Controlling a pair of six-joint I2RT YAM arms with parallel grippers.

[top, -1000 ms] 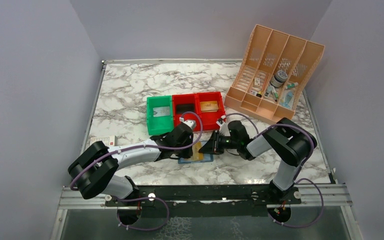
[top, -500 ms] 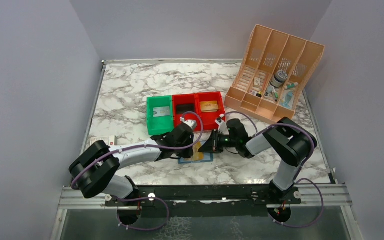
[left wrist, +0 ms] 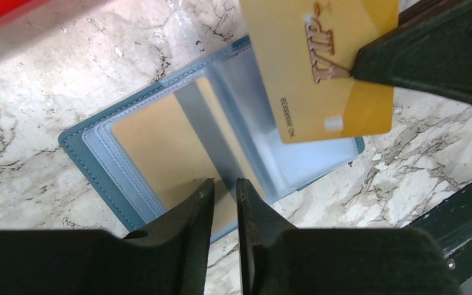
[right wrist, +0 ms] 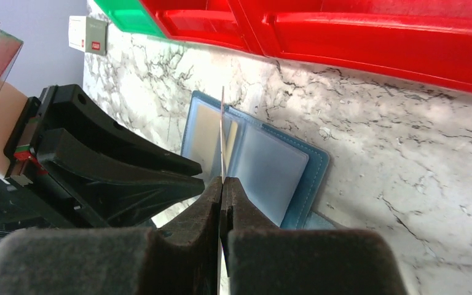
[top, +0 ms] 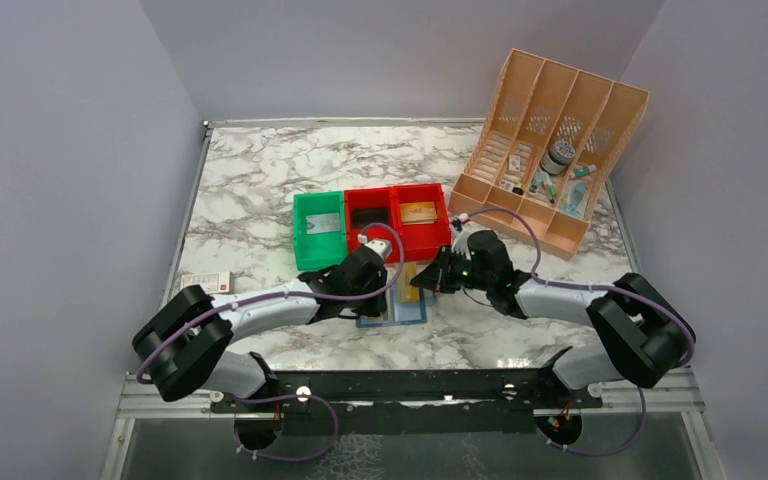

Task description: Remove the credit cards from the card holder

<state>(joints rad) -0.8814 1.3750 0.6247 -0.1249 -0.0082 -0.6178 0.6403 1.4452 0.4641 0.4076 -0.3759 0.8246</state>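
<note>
top: high, near edge, looking down | wrists: close, low, facing each other | shared: card holder (left wrist: 233, 110)

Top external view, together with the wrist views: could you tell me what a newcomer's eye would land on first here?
First, the gold card, pinched edge-on in the right gripper and held above the open blue card holder, which lies just in front of the red bins. Next, the left gripper, down at the holder's middle, where a tan card sits in a pocket.
</note>
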